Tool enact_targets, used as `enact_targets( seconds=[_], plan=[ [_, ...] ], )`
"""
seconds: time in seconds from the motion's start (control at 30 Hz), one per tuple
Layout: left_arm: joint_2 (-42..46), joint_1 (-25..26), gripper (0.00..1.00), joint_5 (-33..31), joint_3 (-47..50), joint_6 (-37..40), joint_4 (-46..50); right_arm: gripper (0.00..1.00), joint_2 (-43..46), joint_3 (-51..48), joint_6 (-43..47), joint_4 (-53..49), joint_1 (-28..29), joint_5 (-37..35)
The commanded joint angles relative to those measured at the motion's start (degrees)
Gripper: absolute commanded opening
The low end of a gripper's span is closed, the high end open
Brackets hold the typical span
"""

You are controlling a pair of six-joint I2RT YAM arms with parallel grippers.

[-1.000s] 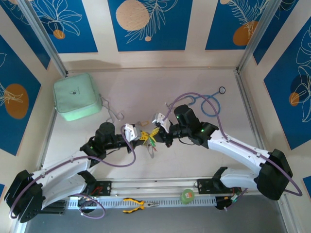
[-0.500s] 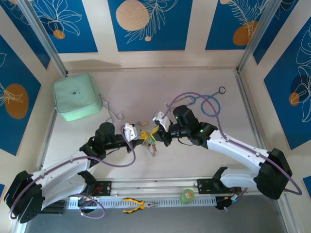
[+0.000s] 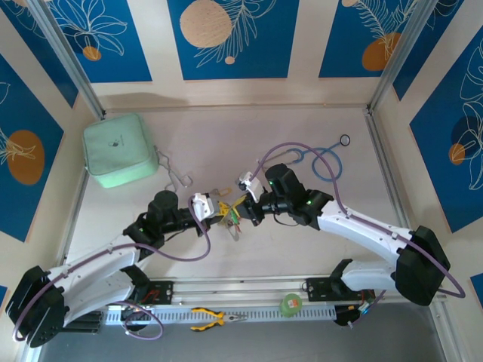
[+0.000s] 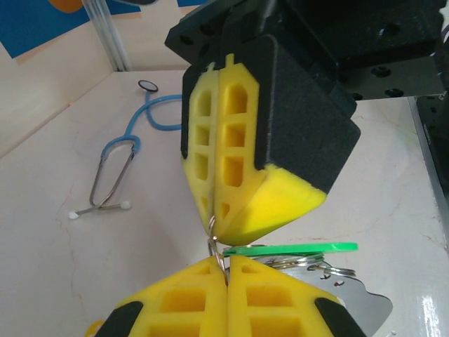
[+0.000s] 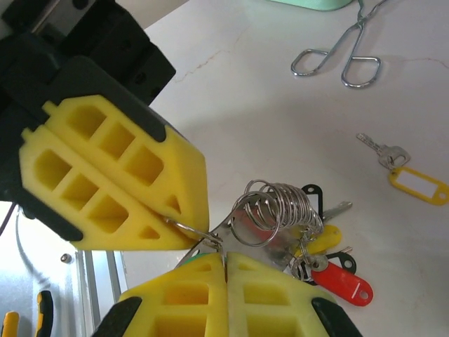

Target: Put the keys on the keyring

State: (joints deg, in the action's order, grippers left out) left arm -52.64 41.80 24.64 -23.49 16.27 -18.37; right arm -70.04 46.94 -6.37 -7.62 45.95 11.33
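Observation:
My two grippers meet tip to tip over the middle of the table. The left gripper [image 3: 219, 210] [image 4: 226, 270] is shut on a thin wire loop of the keyring [image 5: 277, 209], a silvery coil of rings. The right gripper [image 3: 247, 205] [image 5: 226, 261] is shut on the same wire a finger's width away, its yellow fingers [image 4: 238, 161] right above mine in the left wrist view. A green tag [image 4: 291, 247] sits beside the pinch. The keys hang below the coil with red [image 5: 344, 282], yellow [image 5: 319, 239] and black [image 5: 309, 193] tags. One more key with a yellow tag [image 5: 414, 181] lies loose on the table.
Metal forceps [image 5: 347, 60] and a mint-green pouch [image 3: 119, 149] lie at the back left. A blue stethoscope [image 3: 321, 161] is at the back right. Pliers [image 3: 215, 318] and a green tape roll [image 3: 290, 304] rest on the front rail.
The right gripper has edged a little left, closer to the left gripper, and the bunch of keys shifted slightly with it. Both grippers stay shut.

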Motion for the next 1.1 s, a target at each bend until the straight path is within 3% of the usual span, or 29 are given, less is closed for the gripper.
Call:
enact_targets(
  seconds=[0.0, 0.23, 0.37, 0.47, 0.57, 0.7, 0.87, 1.07],
  plan=[
    [1.8, 2.4, 0.0, 3.8, -0.4, 3.3, -2.1, 0.0, -1.0, 1.4, -3.1, 2.0, -0.9, -4.2],
    [2.3, 2.9, 0.0, 1.7, 0.1, 4.2, -3.1, 0.0, -1.8, 1.5, -3.6, 1.2, -1.8, -1.5],
    [2.6, 2.8, 0.0, 0.1, 1.6, 0.7, -7.9, 0.01, -3.1, 2.1, -2.0, -1.5, -5.1, 8.0],
    [2.2, 2.9, 0.0, 0.5, 1.9, -2.0, -9.5, 0.28, -2.3, 3.3, 1.1, -4.1, -5.9, 10.7],
    [2.2, 2.9, 0.0, 1.0, 2.7, -4.6, -10.8, 0.35, 1.7, 3.0, 5.0, -3.9, -7.0, 12.0],
    [2.0, 2.9, 0.0, 2.2, 3.7, -7.4, -12.9, 0.38, 5.9, 3.3, 12.5, -6.8, -8.8, 13.0],
    [0.4, 2.9, 0.0, 4.1, 6.5, -10.6, -21.4, 0.38, 8.6, 1.3, 30.8, -9.7, -5.9, 12.8],
    [-0.9, 2.8, 0.0, 7.8, 7.1, -8.4, -23.4, 0.34, 7.2, 0.0, 37.2, -6.3, -4.0, 15.1]
  ],
)
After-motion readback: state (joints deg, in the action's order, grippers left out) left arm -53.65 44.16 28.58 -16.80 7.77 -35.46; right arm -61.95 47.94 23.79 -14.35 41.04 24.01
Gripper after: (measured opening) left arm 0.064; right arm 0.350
